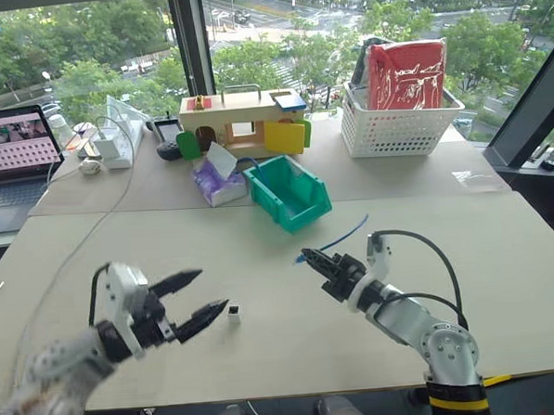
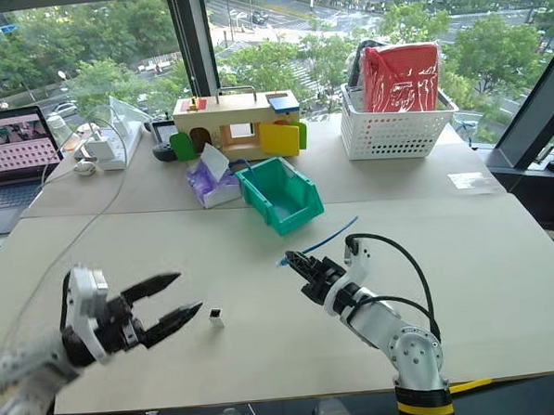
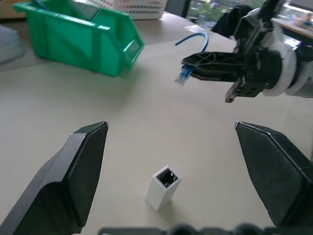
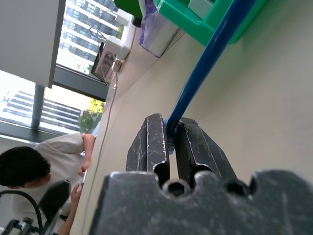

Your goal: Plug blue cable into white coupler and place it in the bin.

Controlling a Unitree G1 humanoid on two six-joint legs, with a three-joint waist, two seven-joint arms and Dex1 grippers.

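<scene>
So the white coupler is standing upright on the table, socket opening facing up, well in front of the bin. The left gripper is hovering just beside the coupler with its fingers spread wide, not touching it. The right gripper is sitting off to the coupler's right and a bit farther back, fingers clamped tight on the blue cable near its plug end. The plug tip is poking out past the fingertips toward the coupler's side, looks like it anyway, it's pretty small. The rest of the cable is arcing up and back to the right of the bin, which is resting beyond both grippers.
</scene>
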